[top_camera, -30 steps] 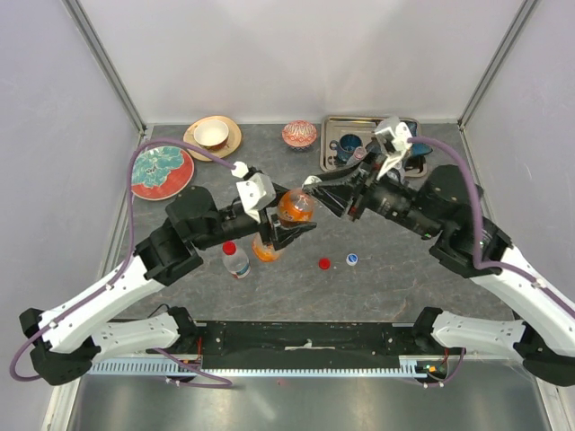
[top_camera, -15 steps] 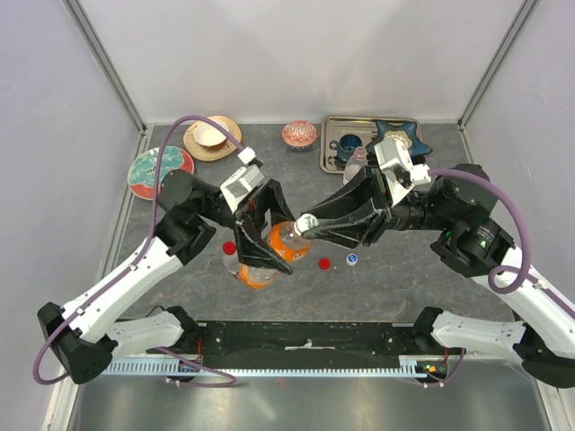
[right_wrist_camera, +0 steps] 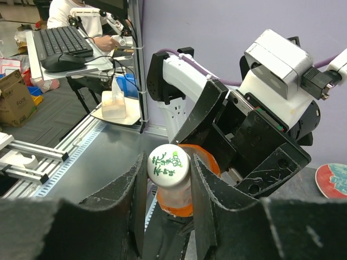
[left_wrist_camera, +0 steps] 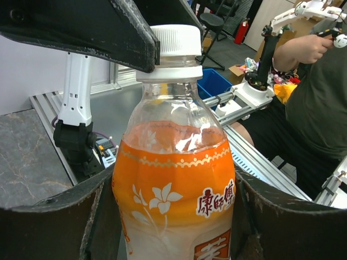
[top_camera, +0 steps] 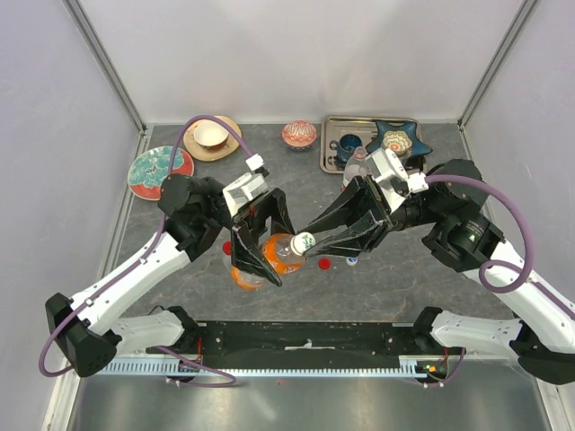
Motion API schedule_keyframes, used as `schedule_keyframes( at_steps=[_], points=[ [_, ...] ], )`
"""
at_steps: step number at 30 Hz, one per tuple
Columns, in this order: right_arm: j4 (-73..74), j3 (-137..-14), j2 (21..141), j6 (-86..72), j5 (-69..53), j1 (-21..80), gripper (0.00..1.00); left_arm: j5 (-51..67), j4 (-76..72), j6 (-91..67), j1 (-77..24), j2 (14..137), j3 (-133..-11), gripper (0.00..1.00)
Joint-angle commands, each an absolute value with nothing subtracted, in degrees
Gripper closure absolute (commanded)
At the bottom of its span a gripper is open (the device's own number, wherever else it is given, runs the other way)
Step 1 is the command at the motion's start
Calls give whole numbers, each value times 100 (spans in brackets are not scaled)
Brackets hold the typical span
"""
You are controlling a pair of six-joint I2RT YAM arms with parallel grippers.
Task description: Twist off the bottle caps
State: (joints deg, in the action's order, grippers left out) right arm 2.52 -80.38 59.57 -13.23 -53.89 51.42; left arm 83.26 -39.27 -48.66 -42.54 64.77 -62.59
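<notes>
The orange bottle hangs tilted above the table, its orange-labelled body clamped between the fingers of my left gripper. Its white cap points toward the right arm. My right gripper is shut on that cap, one finger pressing on each side. In the left wrist view a right finger lies against the cap. A clear bottle with a red cap stands on the table, mostly hidden behind the left gripper.
A loose red cap and a blue-and-white cap lie under the right gripper. At the back are a metal tray with a blue mug, a pink bowl, a bowl on a plate and a teal plate.
Both arms have swung toward the near edge, carrying the orange bottle forward and tilting it. Both grips have stayed the same.
</notes>
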Motion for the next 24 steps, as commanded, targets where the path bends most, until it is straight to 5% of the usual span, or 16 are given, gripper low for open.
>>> schedule_keyframes(
  at_steps=[1, 10, 24],
  points=[
    [501, -7989, 5818, -1626, -6689, 5273, 100, 7919, -4324, -5098, -4104, 6495, -6381, 60],
    [878, -8235, 5713, -1538, -5240, 5265, 76, 7586, -1876, -3185, -4078, 6293, -6653, 60],
    [1397, -8508, 5748, -1257, -4185, 5273, 49, 7207, -607, -2013, -4078, 6152, -6724, 59]
  ],
)
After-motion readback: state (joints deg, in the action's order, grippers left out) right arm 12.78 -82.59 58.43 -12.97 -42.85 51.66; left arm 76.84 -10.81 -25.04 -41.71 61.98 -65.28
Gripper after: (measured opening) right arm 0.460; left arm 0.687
